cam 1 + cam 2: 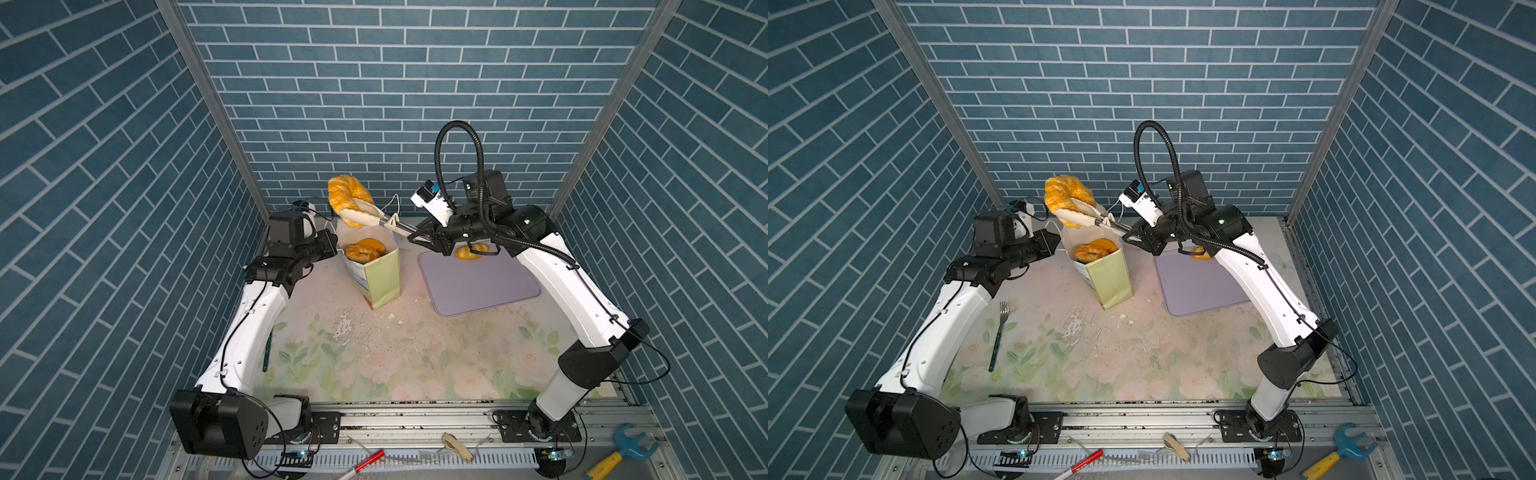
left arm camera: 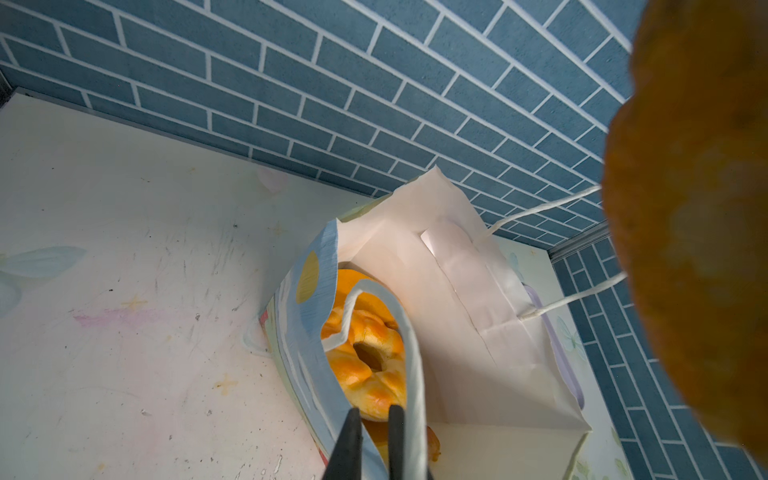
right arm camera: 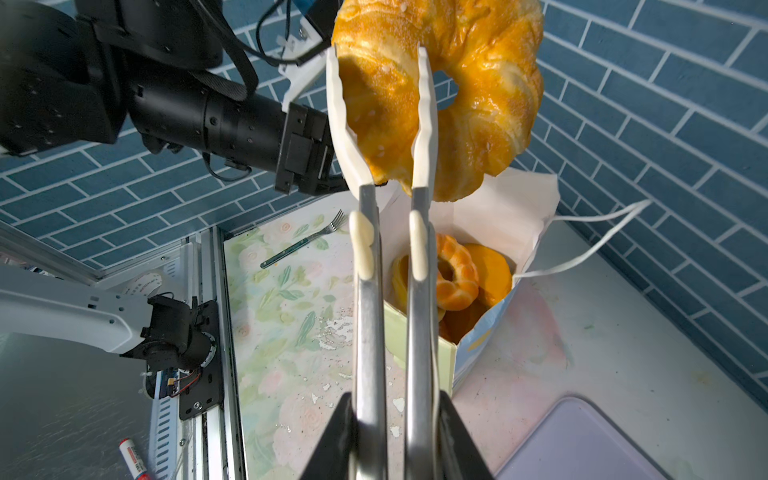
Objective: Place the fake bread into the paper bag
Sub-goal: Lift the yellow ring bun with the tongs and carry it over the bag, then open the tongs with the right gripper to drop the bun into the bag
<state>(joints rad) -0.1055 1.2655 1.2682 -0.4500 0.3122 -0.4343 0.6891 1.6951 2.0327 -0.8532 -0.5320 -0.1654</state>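
A glossy, golden-orange ring-shaped pastry (image 3: 490,137) with ridged, twisted bands is clamped between the white scalloped plastic tips of steel tongs (image 3: 370,332). The tongs' flat arms are squeezed together by the closed right gripper (image 3: 395,440), and the pastry is held in the air above the open mouth of the paper bag (image 1: 382,274). The bag's thin printed wall is pinched by the nearly closed left gripper (image 2: 374,436), shiny buns (image 1: 365,250) are seen inside against the matte white lining, and one more roll (image 1: 471,251) is seen on the smooth lavender tray (image 1: 478,286), partly hidden by the right arm.
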